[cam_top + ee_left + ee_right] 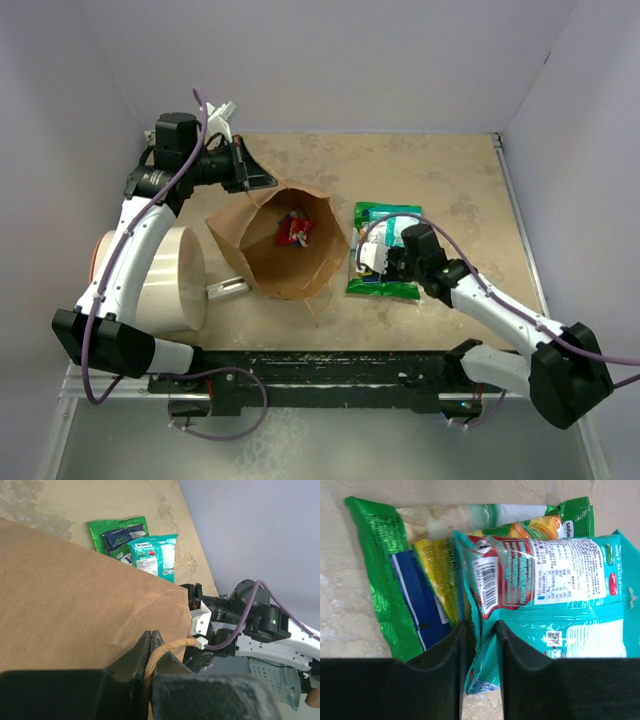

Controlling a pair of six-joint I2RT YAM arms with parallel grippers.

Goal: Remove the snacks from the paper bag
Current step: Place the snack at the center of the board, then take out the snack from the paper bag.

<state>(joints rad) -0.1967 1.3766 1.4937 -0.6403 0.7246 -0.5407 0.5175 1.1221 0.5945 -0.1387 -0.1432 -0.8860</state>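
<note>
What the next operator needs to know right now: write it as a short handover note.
Left gripper: shut on the paper bag's handle.
Right gripper: jaws narrowly apart around the teal packet's edge; grip unclear.
Done: teal packet lies on the green packet, outside and right of the bag.
Left: a red packet, possibly more, inside the bag.

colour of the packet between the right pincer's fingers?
It's a teal packet with a red-and-white printed panel. Shows best in the right wrist view.
</note>
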